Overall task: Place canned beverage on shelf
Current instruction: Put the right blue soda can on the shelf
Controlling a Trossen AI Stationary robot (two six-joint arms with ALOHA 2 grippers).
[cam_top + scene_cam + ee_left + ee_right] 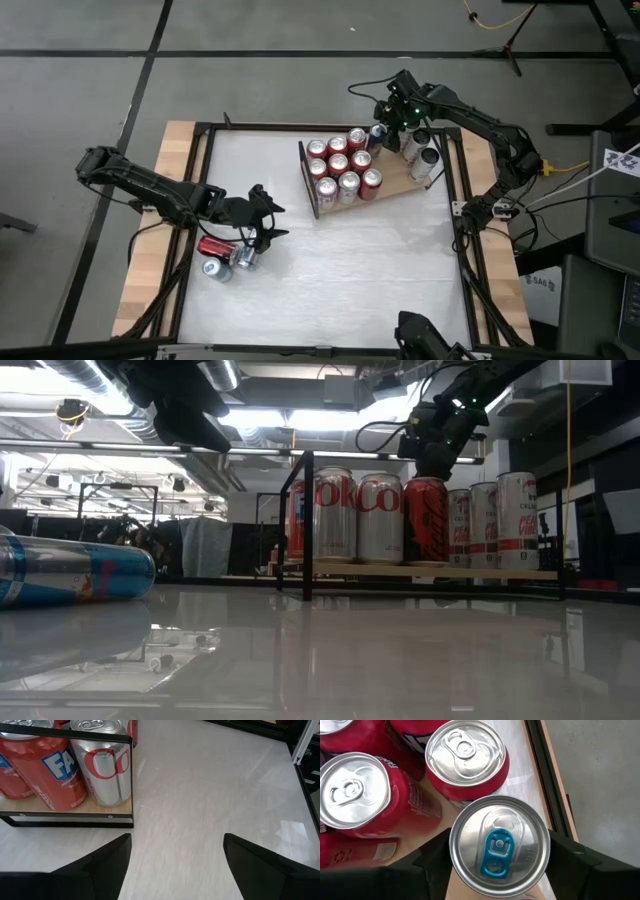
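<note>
Shelf [395,185]: light wood board with dark upright rail at its left short edge, sat on the white table [330,270] toward the far right corner, turned slightly askew.
Cans on shelf: cluster of upright red and silver cans [343,170] filled the rail end; three more silver cans [424,158] stood at the right end.
Right gripper [380,132]: at the shelf's far edge, fingers clamped either side of a can with a blue pull tab [498,845], can upright and seen top-down between the fingers in the right wrist view.
Held can position: just beside two red cans [465,757], over the wood; cannot tell if its base touched the board.
Low view: right gripper showed above and behind the red can [426,520] in the row.
Left gripper [262,215]: over the table's left half, jaws apart with nothing between them, only bare table between the fingers [95,867] in the left wrist view.
Loose cans: red can [214,246] and blue-silver can [229,263] lay on their sides just beside the left gripper, near the left table edge, well apart from the shelf.
</note>
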